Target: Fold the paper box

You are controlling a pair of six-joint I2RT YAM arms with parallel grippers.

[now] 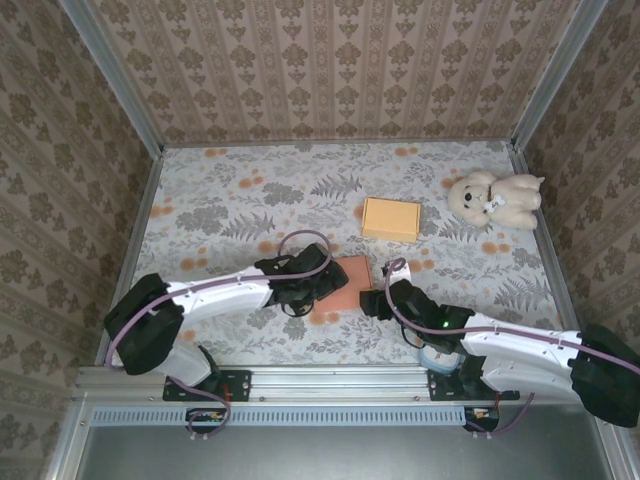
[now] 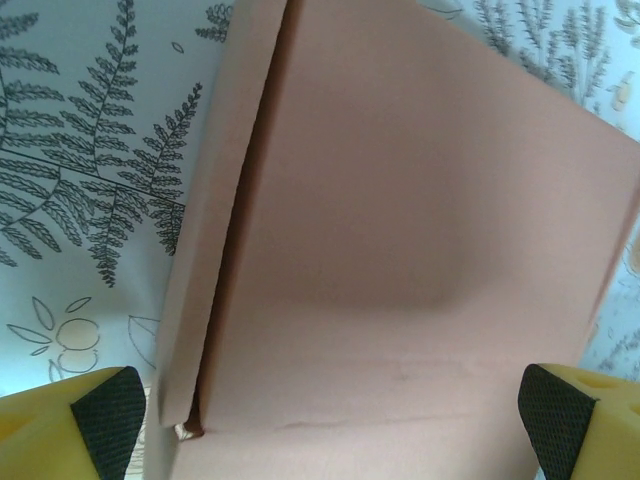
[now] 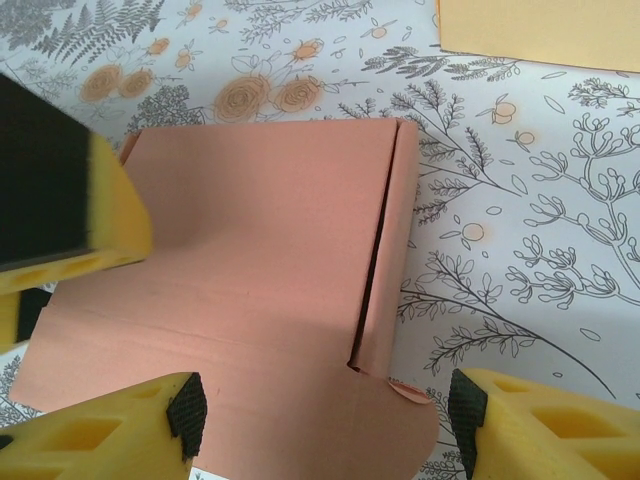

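The salmon-pink paper box (image 1: 345,280) lies near the middle of the bench (image 1: 230,200), towards the near edge, between the two arms. From the right wrist the paper box (image 3: 250,280) looks not fully closed, its top panel flat, with a narrow side flap (image 3: 385,250) folded up along one edge and a dark slit where that flap meets the top. A small rounded tab (image 3: 408,391) pokes out at the near corner. From the left wrist the paper box (image 2: 400,250) is seen very close, the same flap standing slightly apart from the body.

The left claw (image 1: 305,290) is at the box's left side, spread wide; its yellow fingertips (image 2: 110,420) with dark pads sit at either bottom corner of its wrist view, the box between them. The right claw (image 1: 378,300) is at the box's right near corner, also spread, its fingers (image 3: 185,410) straddling the corner with the tab and not pinching anything.

Just beyond the pink box lies a closed yellow box (image 1: 391,218). A cream teddy bear (image 1: 495,198) lies farther right, near the back corner of the bench
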